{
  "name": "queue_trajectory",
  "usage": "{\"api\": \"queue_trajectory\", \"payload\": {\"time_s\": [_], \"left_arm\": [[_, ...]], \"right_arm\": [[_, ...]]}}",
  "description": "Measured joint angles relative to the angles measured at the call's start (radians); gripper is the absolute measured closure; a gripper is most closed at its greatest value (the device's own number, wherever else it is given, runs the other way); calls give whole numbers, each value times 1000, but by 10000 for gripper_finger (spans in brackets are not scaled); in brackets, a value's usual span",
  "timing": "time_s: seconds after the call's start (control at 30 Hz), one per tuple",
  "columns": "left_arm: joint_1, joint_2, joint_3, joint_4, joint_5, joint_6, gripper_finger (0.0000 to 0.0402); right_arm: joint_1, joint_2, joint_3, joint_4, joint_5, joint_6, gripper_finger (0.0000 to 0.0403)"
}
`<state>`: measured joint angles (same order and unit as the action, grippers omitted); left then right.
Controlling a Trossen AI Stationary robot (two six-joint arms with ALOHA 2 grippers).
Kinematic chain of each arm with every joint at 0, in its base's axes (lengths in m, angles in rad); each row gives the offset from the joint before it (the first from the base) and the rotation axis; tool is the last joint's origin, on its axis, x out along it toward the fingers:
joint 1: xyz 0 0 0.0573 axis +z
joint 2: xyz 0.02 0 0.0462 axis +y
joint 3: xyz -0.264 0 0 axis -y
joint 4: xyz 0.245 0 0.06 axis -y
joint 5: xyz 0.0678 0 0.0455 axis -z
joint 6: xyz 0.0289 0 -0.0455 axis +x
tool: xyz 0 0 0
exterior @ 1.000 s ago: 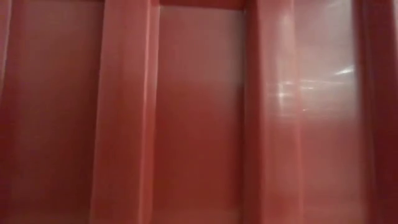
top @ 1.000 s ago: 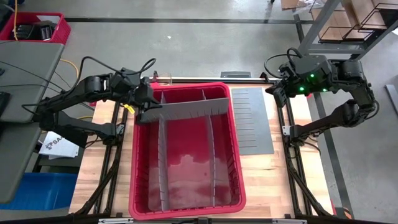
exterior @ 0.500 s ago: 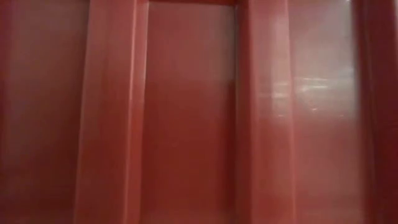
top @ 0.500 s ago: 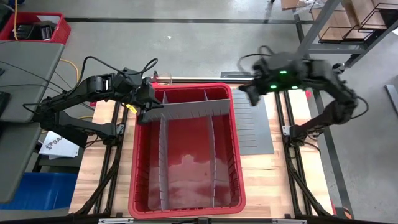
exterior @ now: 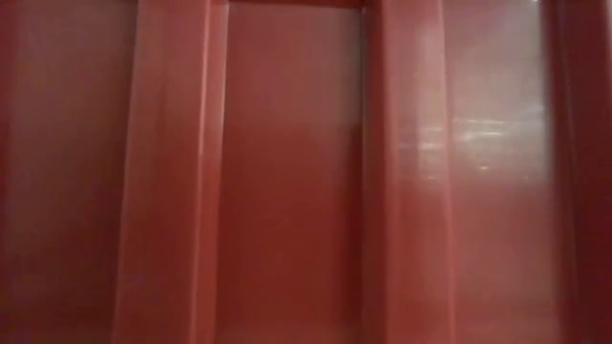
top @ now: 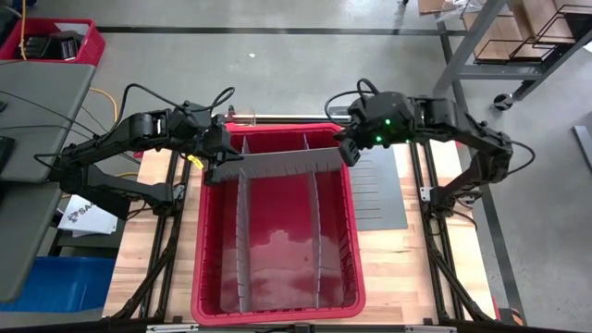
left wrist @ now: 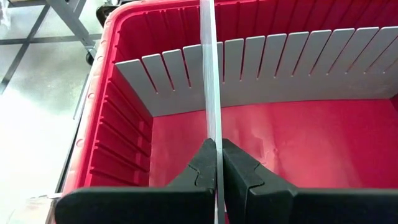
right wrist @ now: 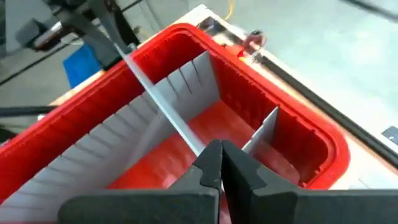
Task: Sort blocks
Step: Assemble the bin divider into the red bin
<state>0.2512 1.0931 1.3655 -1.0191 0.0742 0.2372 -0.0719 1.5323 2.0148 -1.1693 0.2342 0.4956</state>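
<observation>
No blocks show in any view. A large red bin (top: 356, 268) stands on the table, with two grey dividers (top: 242, 240) running from its near wall to its far wall. A third grey divider (top: 277, 165) lies across the bin's far part, leaning over them. My left gripper (top: 215, 165) is shut on its left end. My right gripper (top: 347, 153) is shut and hangs at that divider's right end, over the bin's far right corner. My left gripper pinches the cross divider's left end (left wrist: 214, 134) between its two fingers, coming from the table's left and slanting down. The sheet runs edge-on straight out from the fingers and spans the bin. My right gripper's shut fingertips (right wrist: 211, 158) stand at the divider's right end (right wrist: 193, 140); whether they touch it I cannot tell.
A flat grey slotted sheet (top: 375, 185) lies on the table just right of the bin. The bin's red wall (exterior: 287, 172) fills the low view. A small clear cup (top: 243, 117) stands behind the bin's far left corner. Bare wood shows at both sides.
My right gripper has swung from over the table's far right part toward the left and slightly down, arriving at the cross divider's right end, its fingers staying shut. The divider has kept its place.
</observation>
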Motion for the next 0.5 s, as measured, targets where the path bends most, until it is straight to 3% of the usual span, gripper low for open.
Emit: {"api": "queue_trajectory", "payload": {"time_s": [0.5], "left_arm": [[0,1,-2,-6,-6,0,402]], "right_arm": [[98,94,0,-103,192,136,403]]}}
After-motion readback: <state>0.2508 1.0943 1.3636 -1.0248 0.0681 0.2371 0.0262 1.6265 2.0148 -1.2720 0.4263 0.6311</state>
